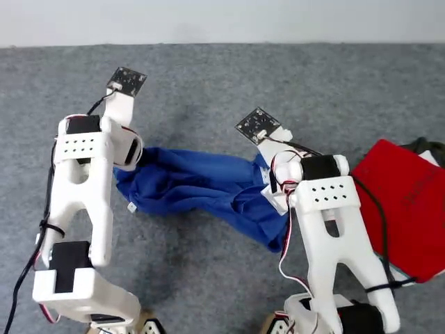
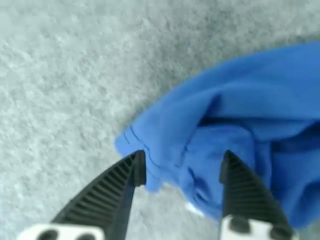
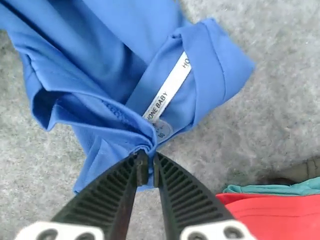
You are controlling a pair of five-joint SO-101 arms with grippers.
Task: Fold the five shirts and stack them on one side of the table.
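Blue shirt [image 1: 195, 184] | right pincer [image 3: 149, 160] clamped on it | left pincer [image 2: 183, 157] partly open

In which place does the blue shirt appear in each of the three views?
High view: blue shirt lies across the middle of the table.
Left wrist view: its end sits at the open left claw.
Right wrist view: a fold is pinched in the shut right claw.
Shared landmark: red shirt, at the high view's right edge and beside the right claw.

We see a grey, felt-like table [image 1: 208, 90], a crumpled blue shirt [image 1: 188, 184] mid-table, a red-topped stack of folded shirts [image 1: 407, 202] at one side.
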